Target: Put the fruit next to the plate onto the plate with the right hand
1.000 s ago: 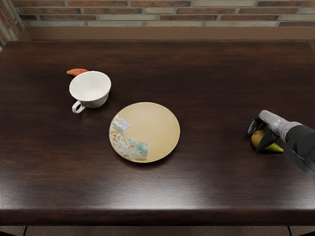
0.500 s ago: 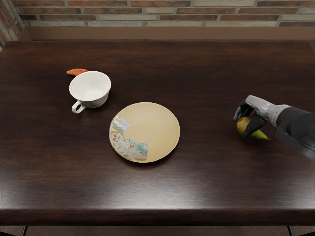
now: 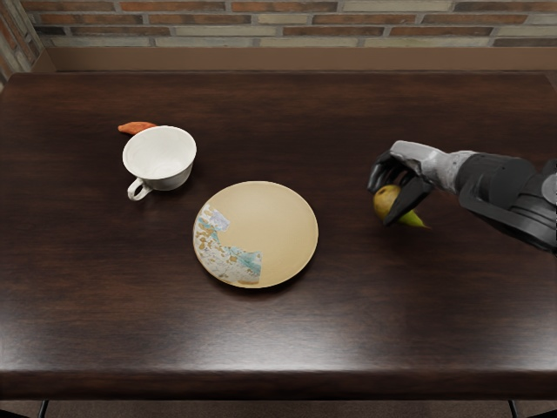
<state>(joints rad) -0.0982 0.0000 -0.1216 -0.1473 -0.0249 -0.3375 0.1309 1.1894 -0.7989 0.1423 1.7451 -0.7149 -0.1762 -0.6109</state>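
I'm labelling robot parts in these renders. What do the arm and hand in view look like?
Only the right arm shows: a bulky forearm in dark grey to black shells with rounded edges. The right hand has a light grey back and wrist, and black fingers. No cables or markings are visible.

White cup (image 3: 158, 155) (handle facing front-left), orange item (image 3: 137, 127) behind, perhaps carrot

A dark, glossy wooden table (image 3: 278, 348) fills most of the view, with soft sheen on its near part. Behind it runs a tan ledge (image 3: 287, 57) below a brick wall (image 3: 261, 17).
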